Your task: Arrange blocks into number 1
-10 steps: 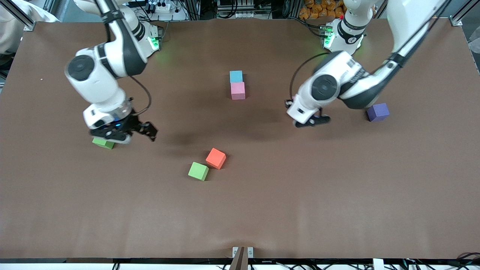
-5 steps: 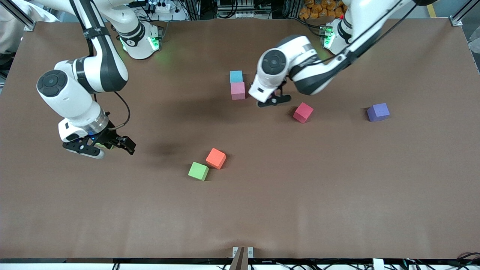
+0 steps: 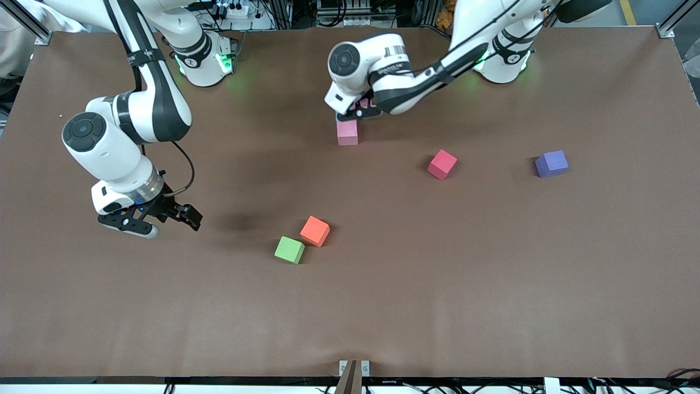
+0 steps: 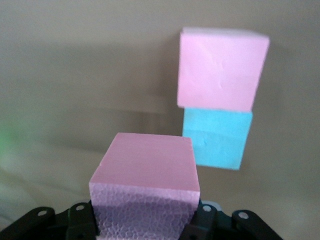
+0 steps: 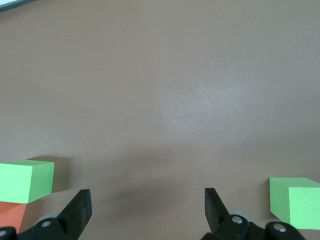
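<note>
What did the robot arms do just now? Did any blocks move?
The left gripper, jaws shut on a pink block, swung from near the purple block to over the blue block, uncovering the crimson block. The right gripper, jaws open, drifted a little toward the right arm's end of the table, beside a green block. The blocks on the table stayed put.

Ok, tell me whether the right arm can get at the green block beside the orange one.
Probably yes. The right gripper hangs open nearby, and nothing lies between it and the green block. The orange block sits close against one side, so grip the free faces.
</note>
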Action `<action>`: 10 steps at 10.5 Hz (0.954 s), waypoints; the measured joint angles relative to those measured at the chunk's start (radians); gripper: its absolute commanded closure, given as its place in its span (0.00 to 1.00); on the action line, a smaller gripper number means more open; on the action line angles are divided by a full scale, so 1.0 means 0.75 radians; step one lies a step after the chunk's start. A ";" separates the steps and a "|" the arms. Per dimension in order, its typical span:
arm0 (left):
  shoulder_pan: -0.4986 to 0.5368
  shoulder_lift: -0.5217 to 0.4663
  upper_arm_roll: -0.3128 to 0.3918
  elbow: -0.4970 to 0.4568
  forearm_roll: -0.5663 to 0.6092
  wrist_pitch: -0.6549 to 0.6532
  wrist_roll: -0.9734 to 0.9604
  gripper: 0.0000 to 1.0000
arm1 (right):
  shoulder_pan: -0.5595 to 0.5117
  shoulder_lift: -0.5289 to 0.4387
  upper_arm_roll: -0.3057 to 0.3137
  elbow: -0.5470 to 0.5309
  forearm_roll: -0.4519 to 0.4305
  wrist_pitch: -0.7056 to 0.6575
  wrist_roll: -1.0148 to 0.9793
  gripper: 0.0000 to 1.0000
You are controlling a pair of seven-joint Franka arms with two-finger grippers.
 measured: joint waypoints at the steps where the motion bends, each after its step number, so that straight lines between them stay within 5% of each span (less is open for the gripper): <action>1: -0.040 0.008 0.001 0.000 0.000 0.026 -0.023 1.00 | 0.000 0.015 0.003 0.013 0.001 0.003 0.000 0.00; 4: -0.184 0.026 0.040 0.000 -0.040 0.090 -0.064 1.00 | 0.017 0.111 0.012 0.065 0.043 0.115 0.001 0.00; 7: -0.435 0.038 0.239 0.000 -0.051 0.223 -0.111 1.00 | 0.045 0.174 -0.008 0.095 0.052 0.168 0.001 0.00; 10: -0.456 0.040 0.270 0.010 -0.051 0.247 -0.117 1.00 | 0.046 0.175 -0.014 0.104 0.054 0.168 0.001 0.00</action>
